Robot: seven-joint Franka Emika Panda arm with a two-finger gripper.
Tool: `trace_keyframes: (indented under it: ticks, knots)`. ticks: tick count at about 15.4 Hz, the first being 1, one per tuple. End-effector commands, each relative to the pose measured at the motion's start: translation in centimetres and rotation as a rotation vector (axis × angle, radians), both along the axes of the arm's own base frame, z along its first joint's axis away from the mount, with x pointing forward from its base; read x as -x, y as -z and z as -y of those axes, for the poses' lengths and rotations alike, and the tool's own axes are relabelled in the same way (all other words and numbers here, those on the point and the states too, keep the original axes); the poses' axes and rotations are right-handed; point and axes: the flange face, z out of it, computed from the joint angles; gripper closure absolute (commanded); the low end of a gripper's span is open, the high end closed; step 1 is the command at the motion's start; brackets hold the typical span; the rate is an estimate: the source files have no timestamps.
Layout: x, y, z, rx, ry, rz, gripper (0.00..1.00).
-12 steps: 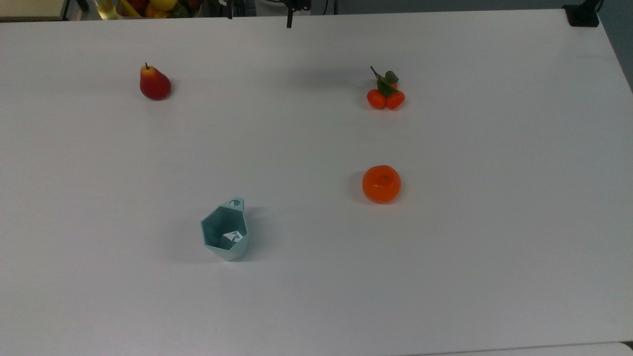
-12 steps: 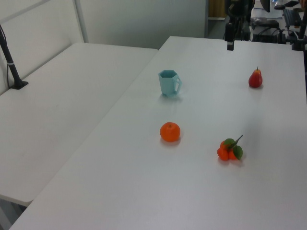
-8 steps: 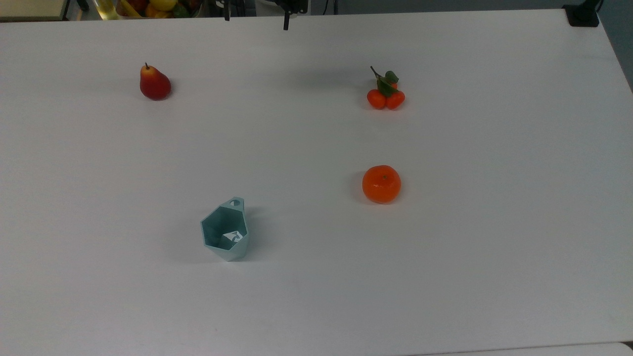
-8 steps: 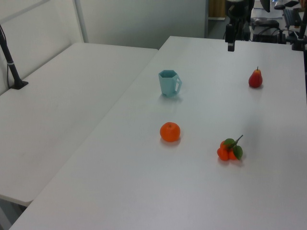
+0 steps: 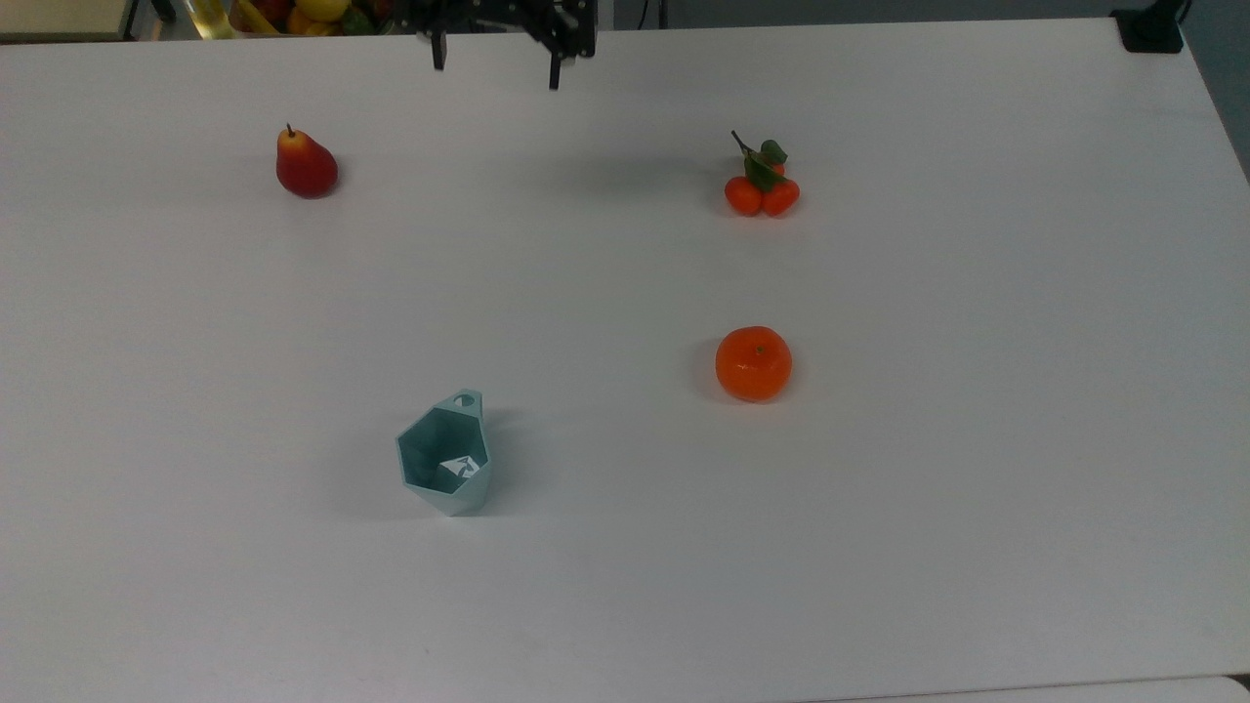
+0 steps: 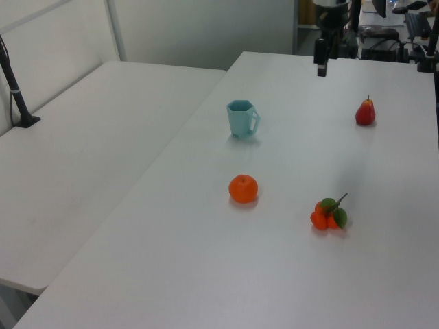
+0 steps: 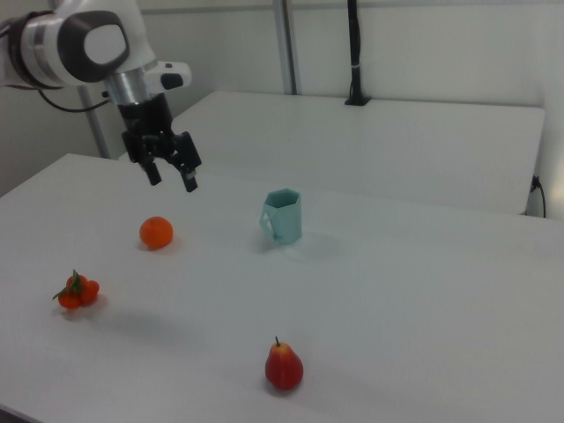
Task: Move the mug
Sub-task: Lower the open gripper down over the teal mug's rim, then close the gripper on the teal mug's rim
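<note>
The mug [image 5: 444,459] is a pale teal faceted cup standing upright on the white table [image 5: 879,547], its tab handle with a round hole toward the top view's upper side. It also stands in the left view [image 6: 241,118] and the right view [image 7: 283,216]. My gripper [image 5: 495,66] hangs open and empty above the table's far edge in the top view, well away from the mug. In the right view the gripper [image 7: 172,177] is up in the air, left of the mug, with its two fingers spread. The left view has the gripper [image 6: 321,60] beyond the mug.
An orange [image 5: 753,363] lies to the mug's right in the top view. A cluster of small orange fruits with leaves [image 5: 762,186] and a red pear [image 5: 306,164] lie farther back. A second white table [image 6: 82,151] adjoins on the left view's left.
The gripper has come forward over the table's far edge and now shows both spread fingers in the top view. Mug and fruits have not moved.
</note>
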Motion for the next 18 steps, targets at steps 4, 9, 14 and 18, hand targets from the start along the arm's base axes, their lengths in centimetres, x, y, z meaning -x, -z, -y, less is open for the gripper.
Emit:
trace_keyframes:
  ticks: [4, 9, 14, 18]
  knots:
    - [-6.8, 5.8, 2.0, -0.048, 0.057, 0.142, 0.0]
    - [-11.4, 13.5, 3.4, -0.04, 0.058, 0.235, 0.0]
    - [-14.3, 19.7, 3.6, -0.05, 0.041, 0.35, 0.0]
    - [-14.7, 21.9, 3.3, -0.052, 0.034, 0.364, 0.2]
